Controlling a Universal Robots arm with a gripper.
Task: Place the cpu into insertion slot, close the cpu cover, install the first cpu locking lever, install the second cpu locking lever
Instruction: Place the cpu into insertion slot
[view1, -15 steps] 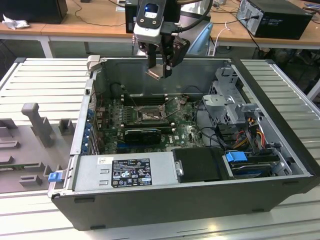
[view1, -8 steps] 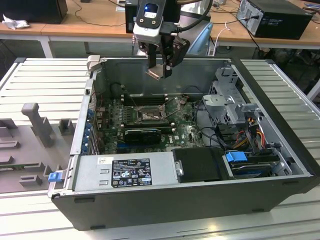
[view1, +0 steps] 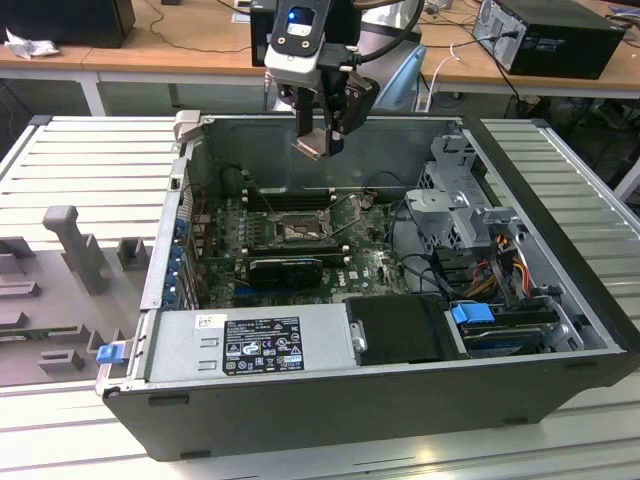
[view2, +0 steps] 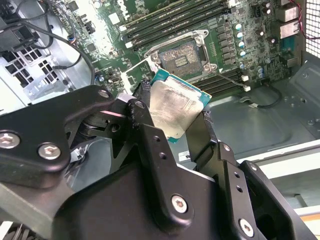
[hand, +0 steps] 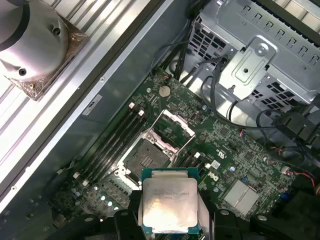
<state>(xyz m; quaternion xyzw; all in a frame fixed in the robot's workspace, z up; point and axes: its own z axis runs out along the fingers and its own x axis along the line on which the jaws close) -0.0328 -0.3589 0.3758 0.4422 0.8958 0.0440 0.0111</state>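
My gripper (view1: 318, 138) hangs above the open computer case (view1: 560, 310) near its rear wall, shut on the cpu (view1: 312, 148). In both wrist views the cpu (view2: 177, 105) (hand: 169, 202) is a silvery square chip with a green rim, clamped by its edges between the black fingers (view2: 145, 107). The insertion slot (view1: 297, 230) (view2: 181, 56) (hand: 146, 159) lies bare on the green board below, some way under the chip. In the first wrist view the cpu cover (hand: 174, 131) stands flipped up beside the slot.
A black graphics card (view1: 285, 268) lies just in front of the slot, and memory sticks (view1: 285, 195) lie behind it. A power supply (view1: 250, 345) fills the case front. The drive cage (view1: 455, 200) and cables (view1: 500, 265) sit at the exterior view's right. Grey fixtures (view1: 75, 245) stand on the table.
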